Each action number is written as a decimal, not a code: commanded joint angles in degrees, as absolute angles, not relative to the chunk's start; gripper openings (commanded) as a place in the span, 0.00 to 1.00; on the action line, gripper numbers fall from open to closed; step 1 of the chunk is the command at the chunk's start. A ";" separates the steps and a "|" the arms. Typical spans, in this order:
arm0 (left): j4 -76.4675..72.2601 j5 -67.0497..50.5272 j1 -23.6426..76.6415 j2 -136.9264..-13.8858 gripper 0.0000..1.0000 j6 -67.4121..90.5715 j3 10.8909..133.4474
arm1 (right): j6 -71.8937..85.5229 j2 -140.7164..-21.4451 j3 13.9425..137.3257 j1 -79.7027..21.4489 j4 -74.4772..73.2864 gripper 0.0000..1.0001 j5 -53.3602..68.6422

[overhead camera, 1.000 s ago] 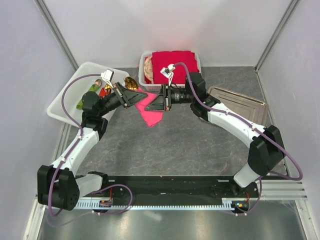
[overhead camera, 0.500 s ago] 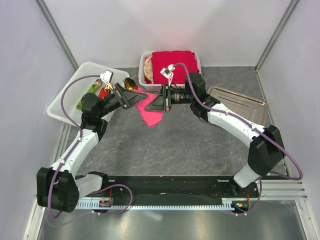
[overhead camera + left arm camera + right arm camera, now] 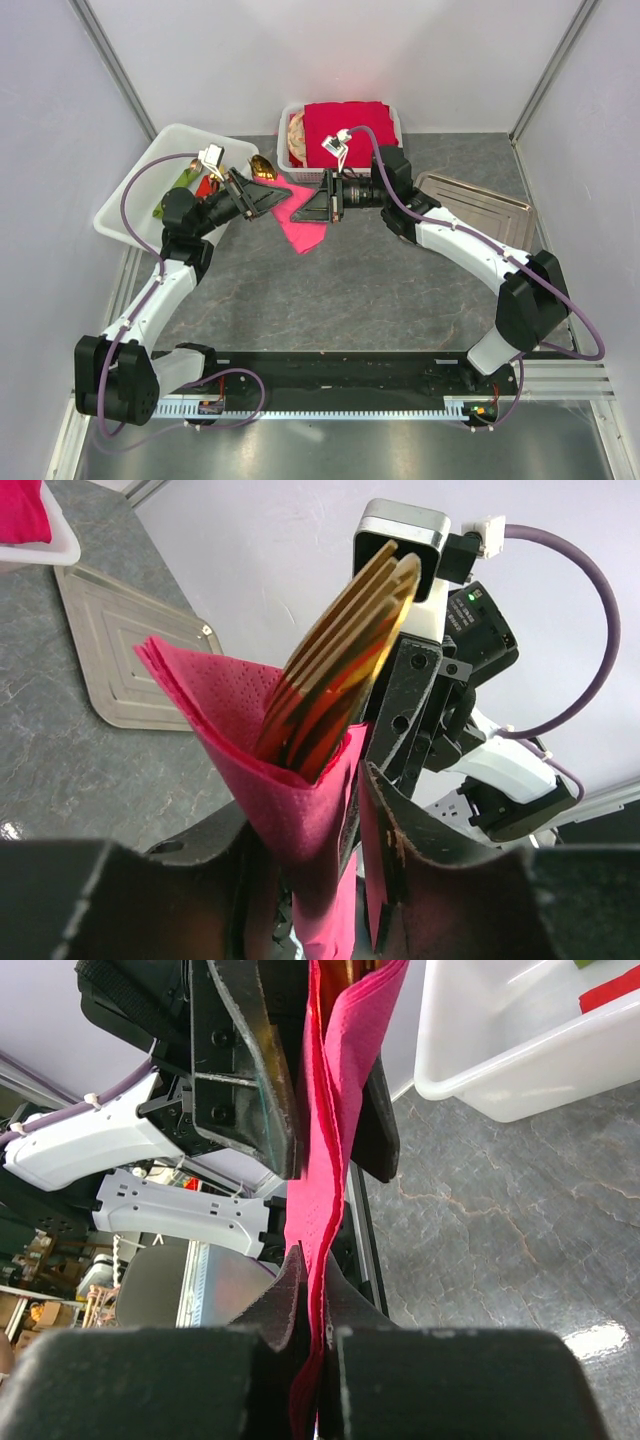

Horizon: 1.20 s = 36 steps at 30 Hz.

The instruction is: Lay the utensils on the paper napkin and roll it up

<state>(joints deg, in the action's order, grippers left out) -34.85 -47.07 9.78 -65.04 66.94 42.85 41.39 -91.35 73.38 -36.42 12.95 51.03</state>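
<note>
Gold utensils [image 3: 345, 650], fork tines upward, stand bundled inside the rolled magenta paper napkin [image 3: 240, 710], held in the air over the table. The roll sits between the jaws of my left gripper [image 3: 310, 810], resting against one finger with a gap to the other, so that gripper is open. My right gripper [image 3: 315, 1265] is shut on the napkin's [image 3: 335, 1110] loose tail just below. From above, the left gripper [image 3: 272, 195] and right gripper [image 3: 303, 207] meet nose to nose. The napkin [image 3: 303, 232] hangs under them and the utensils [image 3: 262, 165] poke out behind.
A white bin [image 3: 140, 195] with green and red bundles stands at the back left. A basket [image 3: 288, 112] with a stack of red napkins is at the back centre. A metal tray [image 3: 480, 205] lies at the right.
My left gripper's jaws have widened around the roll. The right gripper stays shut on the napkin, and both arms have barely shifted.
</note>
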 commanded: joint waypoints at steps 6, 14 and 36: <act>-39.46 -48.34 9.40 -63.63 0.32 67.06 42.89 | 42.28 -89.56 71.98 -35.95 17.49 0.00 51.94; -41.22 -48.43 9.49 -64.34 0.02 67.24 43.16 | 43.68 -90.00 71.89 -36.03 19.60 0.00 52.91; -37.62 -45.44 8.53 -65.92 0.02 65.92 44.74 | 24.70 -83.50 86.57 -25.75 -9.49 0.54 52.90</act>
<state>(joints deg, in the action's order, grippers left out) -36.62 -46.59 8.95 -65.76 67.07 42.68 30.61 -86.67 81.08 -25.04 -4.01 50.74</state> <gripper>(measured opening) 0.091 0.572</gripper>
